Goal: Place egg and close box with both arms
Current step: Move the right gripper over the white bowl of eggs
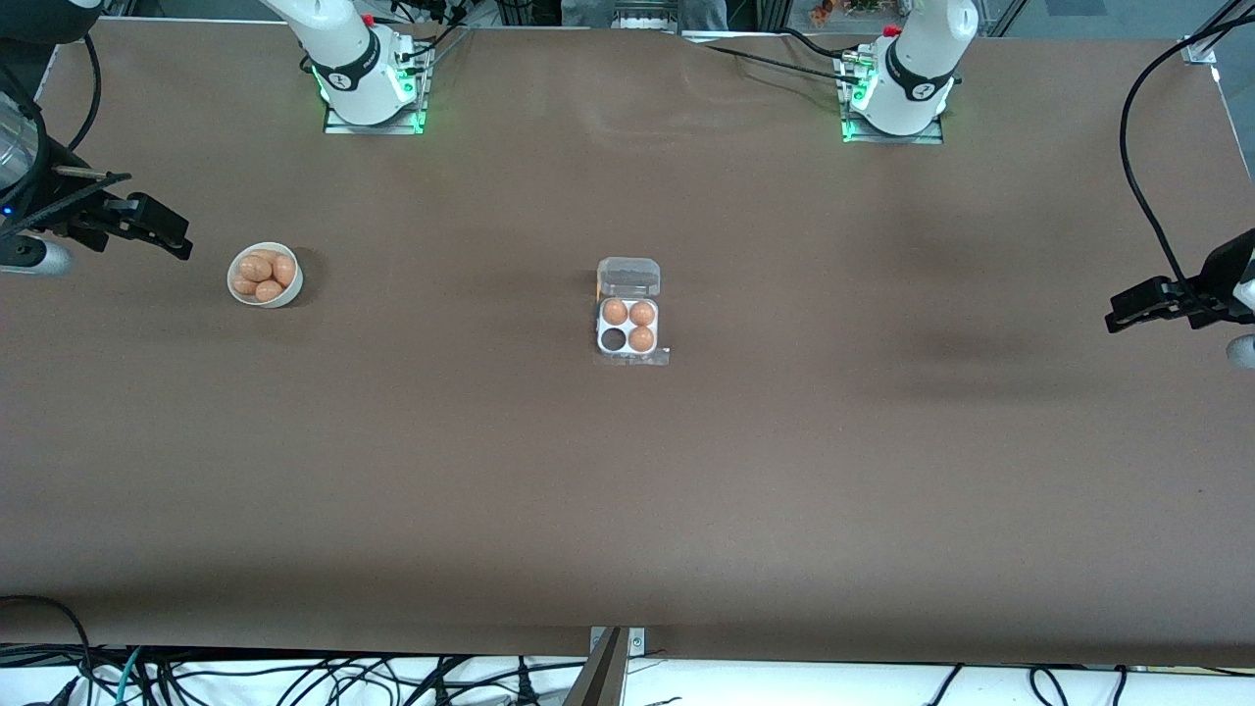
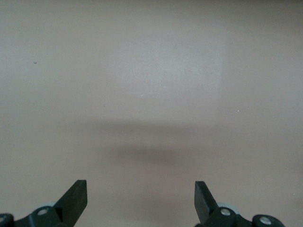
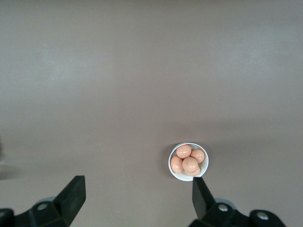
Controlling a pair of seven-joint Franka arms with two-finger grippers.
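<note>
The box [image 1: 627, 327] lies at the middle of the table, its clear lid [image 1: 628, 277] folded open toward the robots. Three of its cups hold orange-brown eggs [image 1: 641, 314]; the fourth cup [image 1: 614, 339] is dark and empty. Several more eggs [image 1: 263, 275] [image 3: 188, 161] lie in a white bowl [image 1: 284, 298] [image 3: 170, 163] toward the right arm's end. My right gripper [image 1: 167, 233] [image 3: 138, 182] hangs open and empty over the table just outside the bowl. My left gripper [image 1: 1128, 309] [image 2: 141, 187] hangs open and empty over bare table at the left arm's end.
Both arm bases [image 1: 368, 83] [image 1: 897, 93] stand along the table edge farthest from the front camera. Black cables [image 1: 1142, 147] hang over the left arm's end. Brown tabletop [image 1: 627, 510] stretches wide around the box.
</note>
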